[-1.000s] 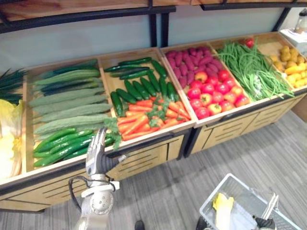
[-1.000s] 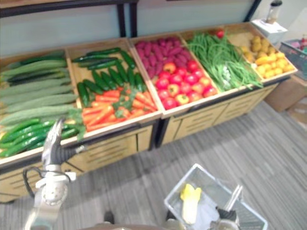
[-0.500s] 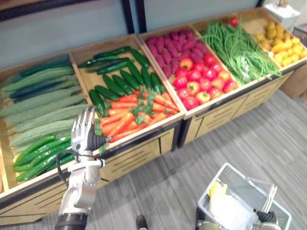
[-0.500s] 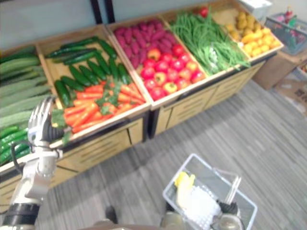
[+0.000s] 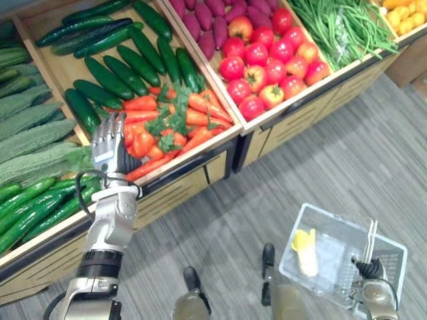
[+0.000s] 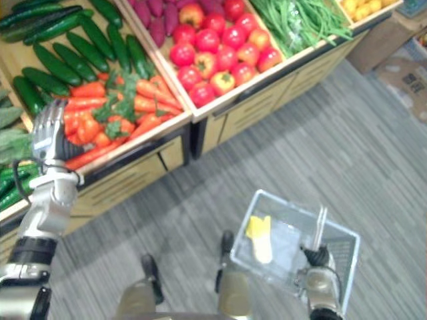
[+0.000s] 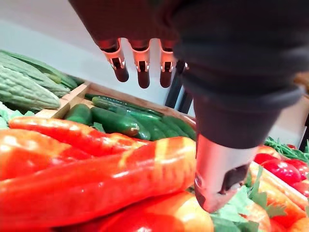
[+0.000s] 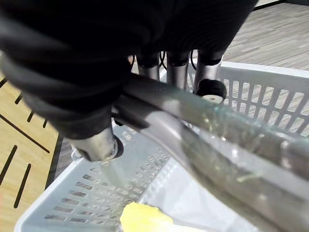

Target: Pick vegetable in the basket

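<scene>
Orange carrots (image 5: 175,123) with green tops fill the front half of the second wooden crate. My left hand (image 5: 107,143) hovers just above their near left end, fingers (image 7: 140,65) straight and open, nothing in it. Close under the thumb in the left wrist view lies a carrot (image 7: 104,179). At the lower right my right hand (image 5: 373,272) is shut on the metal handle (image 8: 203,123) of a white plastic basket (image 5: 387,250). A yellow vegetable (image 5: 305,248) and a clear bag lie inside the basket.
Dark cucumbers (image 5: 127,60) lie behind the carrots. Bitter gourds (image 5: 30,130) and light green cucumbers fill the left crate. Tomatoes (image 5: 270,63), purple sweet potatoes and green beans (image 5: 340,23) sit to the right. Grey floor stretches before the crates.
The camera has tilted down and shifted right. My left hand has moved right, from the crates' divider to above the carrots. The basket stays held at lower right.
</scene>
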